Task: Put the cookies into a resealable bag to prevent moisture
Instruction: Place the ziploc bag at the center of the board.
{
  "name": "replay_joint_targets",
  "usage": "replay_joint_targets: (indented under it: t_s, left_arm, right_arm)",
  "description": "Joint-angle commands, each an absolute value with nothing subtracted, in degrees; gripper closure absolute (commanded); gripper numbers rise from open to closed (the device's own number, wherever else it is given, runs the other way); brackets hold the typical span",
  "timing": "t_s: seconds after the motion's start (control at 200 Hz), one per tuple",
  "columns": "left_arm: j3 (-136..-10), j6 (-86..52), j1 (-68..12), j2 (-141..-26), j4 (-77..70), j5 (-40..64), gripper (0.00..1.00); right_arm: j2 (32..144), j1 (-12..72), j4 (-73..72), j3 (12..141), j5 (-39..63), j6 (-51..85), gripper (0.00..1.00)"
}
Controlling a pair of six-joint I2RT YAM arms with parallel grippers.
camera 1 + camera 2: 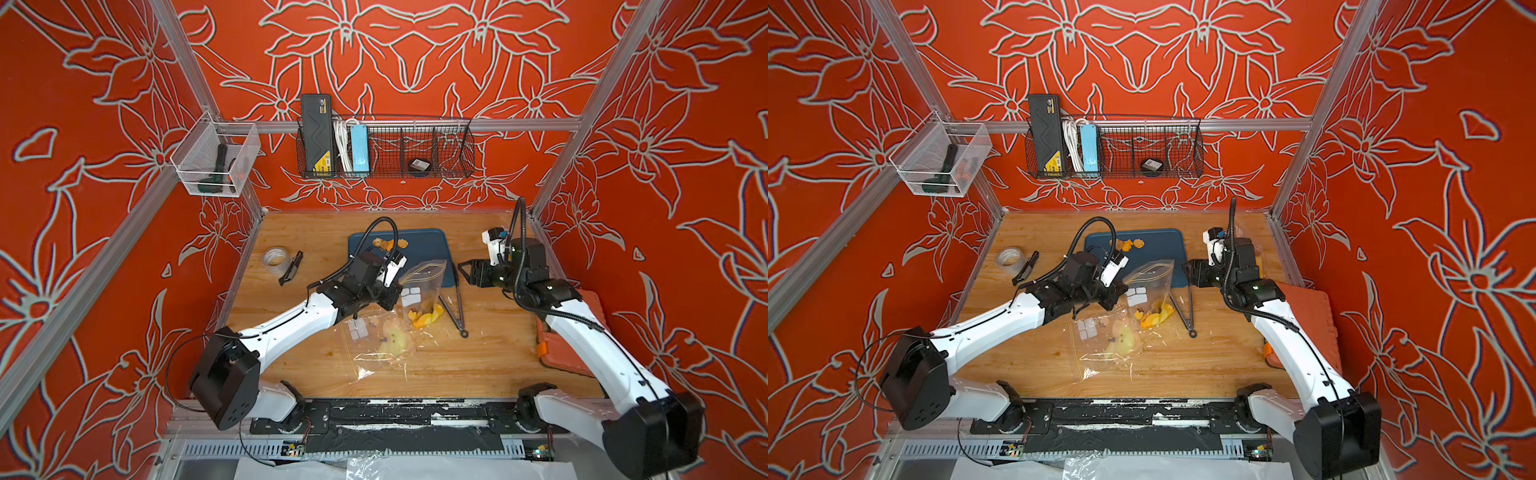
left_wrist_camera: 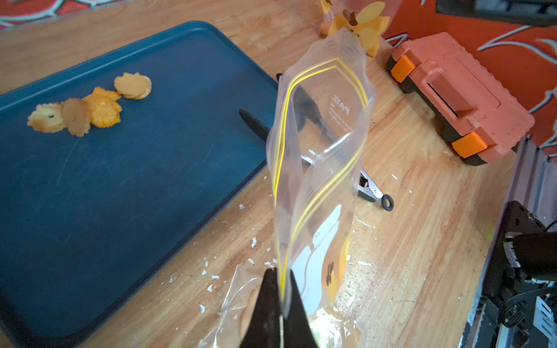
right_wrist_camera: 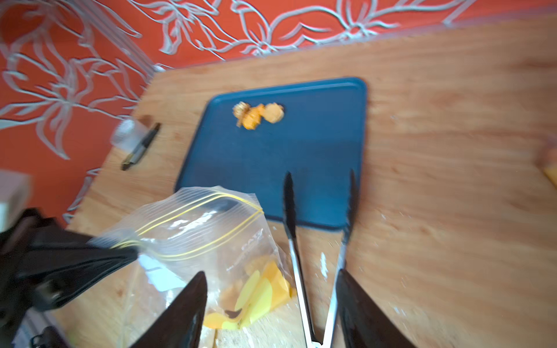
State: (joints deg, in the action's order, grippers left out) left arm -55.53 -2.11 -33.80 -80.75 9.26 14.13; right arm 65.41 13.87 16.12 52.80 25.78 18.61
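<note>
Left jaws clamp the bag's mouth edge; right jaws stand apart (beside the tongs); cookies lie on the far tray.

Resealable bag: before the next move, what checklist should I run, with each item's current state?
1. Hold: left gripper shut on the resealable bag rim: ok.
2. Mouth of the bag open: ok.
3. Pickup: cookies clustered on blue tray, uncovered: ok.
4. Free hand: right gripper open, empty: ok.
5. Tool: tongs lying below it, ungripped: ok.
6. Bag contents: cannot tell; yellow print hides them.
</note>
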Motion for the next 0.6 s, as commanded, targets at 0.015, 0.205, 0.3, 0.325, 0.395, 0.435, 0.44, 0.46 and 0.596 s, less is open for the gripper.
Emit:
replay_joint_targets:
  t_s: [0.015,0.205,0.3,0.325,0.395,0.435,0.44,0.46,0.596]
  left_arm:
    - [-57.5,0.0,-30.5,-82.9,12.7,19.7,1.00]
    - [-59.0,1.0,-26.6,-86.3,12.7,23.5,1.00]
    - [-58.9,1.2,-25.0,-87.3,11.8,24.9,1.00]
    - [-58.9,1.2,-24.6,-87.4,11.6,25.2,1.00]
    - [-58.7,1.5,-23.6,-87.8,11.1,26.0,1.00]
    - [-58.5,1.6,-23.2,-87.9,10.9,26.5,1.00]
    - [-58.5,1.7,-23.2,-87.9,10.9,26.6,1.00]
    - [-58.4,1.7,-23.0,-87.8,10.8,26.8,1.00]
    - [-57.6,2.0,-22.6,-87.5,10.0,27.3,1.00]
  right_arm:
    - [69.2,11.6,2.8,50.6,39.0,16.6,0.33]
    - [77.0,9.4,-8.6,49.6,51.4,16.1,0.33]
    - [82.4,8.9,-13.2,50.7,56.9,16.4,0.31]
    - [83.9,8.8,-14.0,51.4,58.3,16.3,0.31]
    - [88.6,8.8,-14.9,53.9,61.3,15.7,0.31]
    - [91.1,8.7,-14.9,55.3,62.6,15.2,0.30]
    - [91.4,8.7,-14.9,55.5,62.8,15.1,0.30]
    - [92.6,8.6,-14.7,56.2,63.3,14.8,0.30]
    - [99.1,8.6,-16.7,60.3,67.8,15.7,0.25]
